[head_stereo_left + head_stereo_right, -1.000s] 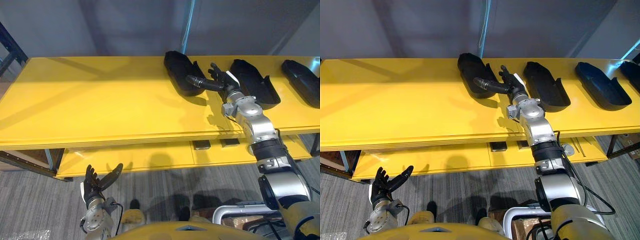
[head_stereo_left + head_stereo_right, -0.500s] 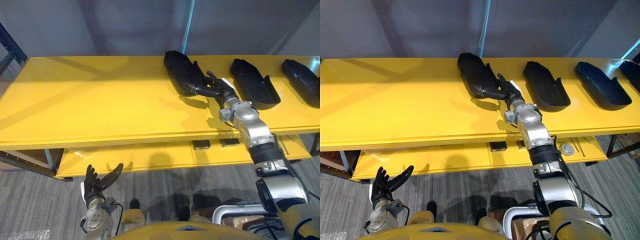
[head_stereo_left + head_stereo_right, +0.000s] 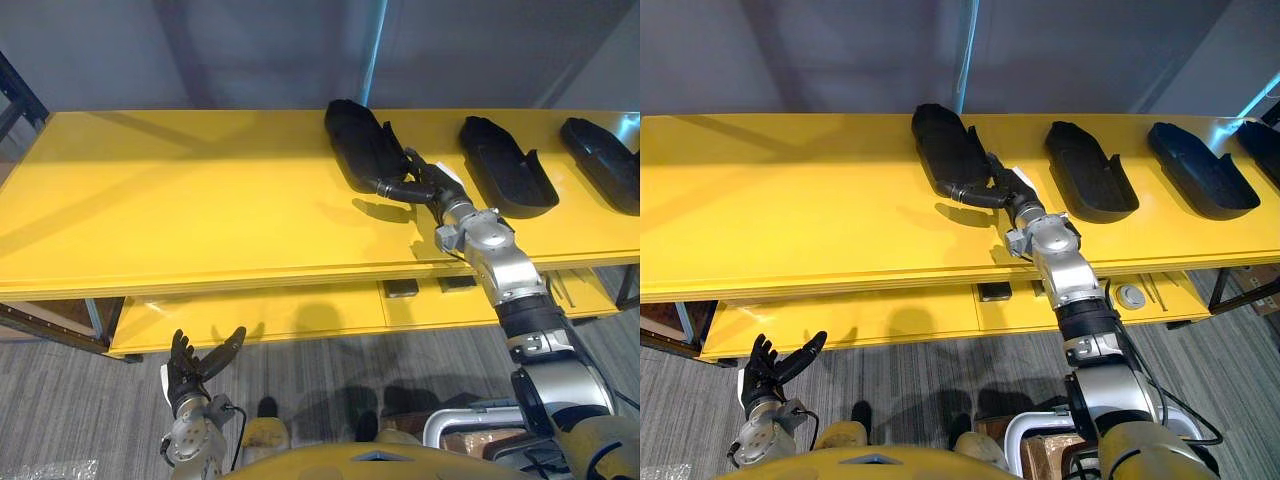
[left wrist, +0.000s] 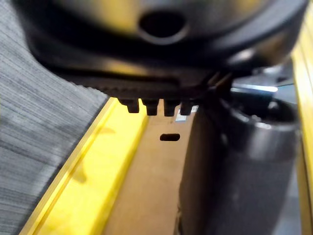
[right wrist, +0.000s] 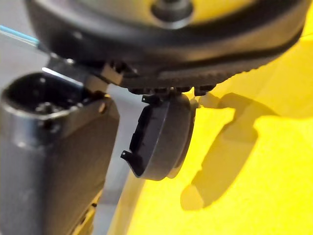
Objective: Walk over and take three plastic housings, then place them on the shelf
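Leftmost plastic housing (image 3: 358, 145) lies on yellow shelf (image 3: 180, 200); right hand (image 3: 432, 190) spread at its near end, thumb along edge, not yet closed; left hand (image 3: 195, 368) open, low; shell likely light, stiff, slick; pinch the rim.

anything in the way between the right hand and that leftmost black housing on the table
Nothing visible does. The right hand is open, right at the near end of the leftmost housing on the yellow table. The next housing lies off to its right.
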Controlling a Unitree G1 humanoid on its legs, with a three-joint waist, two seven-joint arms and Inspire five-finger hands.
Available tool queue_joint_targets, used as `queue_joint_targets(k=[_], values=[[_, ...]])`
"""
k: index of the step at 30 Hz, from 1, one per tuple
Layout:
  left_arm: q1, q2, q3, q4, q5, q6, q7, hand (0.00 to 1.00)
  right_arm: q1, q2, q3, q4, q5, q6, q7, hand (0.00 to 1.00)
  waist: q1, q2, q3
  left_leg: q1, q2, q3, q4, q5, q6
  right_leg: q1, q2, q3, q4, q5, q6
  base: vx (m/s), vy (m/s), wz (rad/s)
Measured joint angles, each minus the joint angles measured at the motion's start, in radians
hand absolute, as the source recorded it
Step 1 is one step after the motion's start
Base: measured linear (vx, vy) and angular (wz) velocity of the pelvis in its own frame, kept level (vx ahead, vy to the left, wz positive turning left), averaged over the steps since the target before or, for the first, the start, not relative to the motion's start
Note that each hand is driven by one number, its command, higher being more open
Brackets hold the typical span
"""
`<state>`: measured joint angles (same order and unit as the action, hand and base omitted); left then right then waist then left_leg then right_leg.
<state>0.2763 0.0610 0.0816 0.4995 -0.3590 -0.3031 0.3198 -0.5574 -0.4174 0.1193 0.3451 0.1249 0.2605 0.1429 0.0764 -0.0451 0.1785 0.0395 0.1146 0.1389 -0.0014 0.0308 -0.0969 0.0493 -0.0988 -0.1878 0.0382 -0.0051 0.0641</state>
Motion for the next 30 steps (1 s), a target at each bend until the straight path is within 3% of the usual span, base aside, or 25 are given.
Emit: queue_joint_targets(k=[27,30], values=[[0.002,0.000,-0.009,0.001,0.007,0.000,0.004,1.00,0.087,0.000,0.043,-0.162,-0.016,0.018,0.032,1.00,-0.023,-0.006,0.001,0.001,0.000,0.016,0.000,-0.002,0.001,-0.013,0.000,0.019,0.009,0.000,0.000,0.00,0.000,-0.01],[0.003,0.000,-0.009,0.001,0.007,0.000,0.005,1.00,0.099,0.000,0.047,-0.165,-0.102,-0.026,-0.025,1.00,-0.022,-0.006,0.000,0.001,0.000,0.016,0.000,-0.002,0.001,-0.013,0.000,0.019,0.009,0.000,0.000,0.00,0.000,0.00]])
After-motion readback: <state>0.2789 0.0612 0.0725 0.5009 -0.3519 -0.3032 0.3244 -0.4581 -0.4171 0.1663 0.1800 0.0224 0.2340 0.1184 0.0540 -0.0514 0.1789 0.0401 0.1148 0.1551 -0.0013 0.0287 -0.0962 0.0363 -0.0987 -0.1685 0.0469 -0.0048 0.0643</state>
